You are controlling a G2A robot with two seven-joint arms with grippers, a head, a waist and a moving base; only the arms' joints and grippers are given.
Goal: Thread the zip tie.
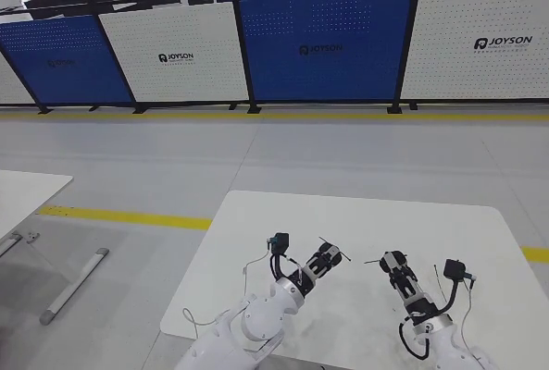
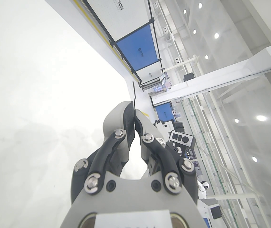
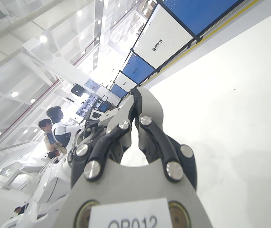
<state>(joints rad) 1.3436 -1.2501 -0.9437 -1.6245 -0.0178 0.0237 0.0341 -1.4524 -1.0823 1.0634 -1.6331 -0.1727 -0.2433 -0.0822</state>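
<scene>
Above the table (image 1: pixel 367 208) middle: left gripper (image 2: pixel 134 109) clenched on zip tie (image 2: pixel 133 91) middle, right gripper (image 3: pixel 135 98) pinching seemingly another zip tie, tips facing, apart, ready for threading.

zip tie (image 2: pixel 133 91): mostly hidden in left gripper (image 2: pixel 134 110) | right gripper (image 3: pixel 135 96): seemingly another thin black zip tie

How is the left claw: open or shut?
Shut: the left claw's fingertips press together on a thin black zip tie sticking out beyond them.
</scene>
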